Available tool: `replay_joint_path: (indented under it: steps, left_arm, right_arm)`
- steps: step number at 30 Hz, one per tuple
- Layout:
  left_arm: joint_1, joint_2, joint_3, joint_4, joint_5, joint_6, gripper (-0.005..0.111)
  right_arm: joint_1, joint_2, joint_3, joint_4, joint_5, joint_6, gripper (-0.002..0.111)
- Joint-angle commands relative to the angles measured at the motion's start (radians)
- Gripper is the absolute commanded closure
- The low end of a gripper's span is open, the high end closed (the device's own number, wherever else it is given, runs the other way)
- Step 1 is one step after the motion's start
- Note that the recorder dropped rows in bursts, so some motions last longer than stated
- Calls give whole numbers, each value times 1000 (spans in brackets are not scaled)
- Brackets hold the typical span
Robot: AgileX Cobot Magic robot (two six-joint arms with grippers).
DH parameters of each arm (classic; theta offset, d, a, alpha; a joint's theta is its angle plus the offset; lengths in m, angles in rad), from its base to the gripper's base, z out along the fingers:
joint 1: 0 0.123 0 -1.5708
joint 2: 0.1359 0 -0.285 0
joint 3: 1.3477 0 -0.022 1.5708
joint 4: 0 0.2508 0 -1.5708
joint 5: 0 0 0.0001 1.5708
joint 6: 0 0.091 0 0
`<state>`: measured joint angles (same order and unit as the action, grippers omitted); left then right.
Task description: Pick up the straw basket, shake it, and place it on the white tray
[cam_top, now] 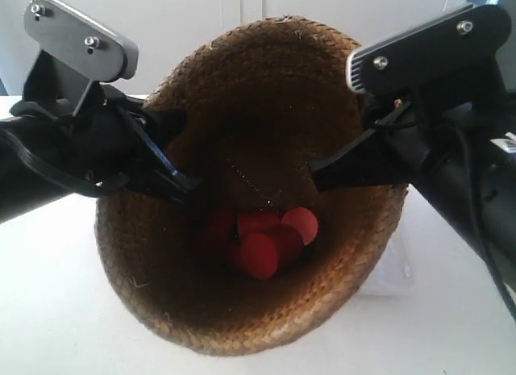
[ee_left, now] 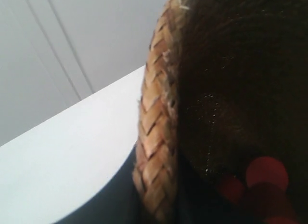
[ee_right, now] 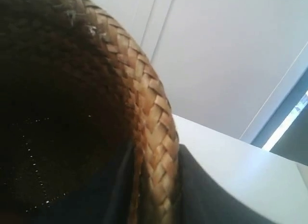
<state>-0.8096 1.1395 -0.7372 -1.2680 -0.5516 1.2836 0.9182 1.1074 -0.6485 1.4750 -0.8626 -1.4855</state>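
Observation:
The straw basket (cam_top: 266, 109) fills the exterior view, tipped so its dark mouth faces the camera. The arm at the exterior view's left has its gripper (cam_top: 181, 185) clamped on the left rim, and the arm at the exterior view's right has its gripper (cam_top: 318, 175) clamped on the right rim. In the left wrist view my left gripper (ee_left: 156, 185) is shut on the braided rim (ee_left: 154, 123), with one finger on each side. My right gripper (ee_right: 159, 185) pinches the rim (ee_right: 149, 103) the same way. The white tray (cam_top: 395, 270) shows only as a corner behind the basket's lower right.
Several red cylinders (cam_top: 266, 238) lie piled inside the basket and appear blurred (ee_left: 264, 173) in the left wrist view. A white tabletop (cam_top: 48, 310) lies below, and a pale wall (cam_top: 201, 20) stands behind it.

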Motion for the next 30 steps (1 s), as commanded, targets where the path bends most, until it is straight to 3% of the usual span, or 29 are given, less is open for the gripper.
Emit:
replay_joint_path:
  steps: [1, 4, 6, 7, 9, 10, 11, 12, 16, 28, 30]
  left_arm:
    - [-175, -159, -1, -14, -22, 135, 107]
    - [-248, -160, 6, 105, -138, 29, 107]
    - [-156, -35, 17, 325, -313, -172, 107]
    - [-19, 97, -7, 407, -356, -329, 107]
    - [143, 231, -81, 393, -123, -391, 107]
    - [178, 257, -112, 340, 123, -350, 107]
    - [191, 259, -117, 348, 218, -320, 107]
    - [186, 256, -107, 355, 227, -315, 107]
    - [137, 193, -77, 353, 46, -315, 107]
    - [130, 127, -77, 357, 67, -305, 107]
    - [114, 99, -77, 330, 111, -257, 107]
  right_arm:
    - [182, -186, -12, 18, 21, -78, 108]
    - [235, -222, 3, -197, 73, 94, 108]
    - [146, -77, 33, -423, -151, 325, 108]
    - [36, 42, 21, -434, -216, 370, 108]
    - [-164, 228, -44, -376, -72, 332, 108]
    - [-194, 280, -77, -260, 30, 256, 108]
    - [-197, 305, -83, -188, 61, 203, 108]
    - [-197, 307, -68, -190, 48, 207, 108]
    - [-152, 237, -35, -303, -17, 309, 108]
    - [-138, 131, -37, -349, 42, 296, 108]
    - [-116, 100, -37, -296, 39, 187, 108]
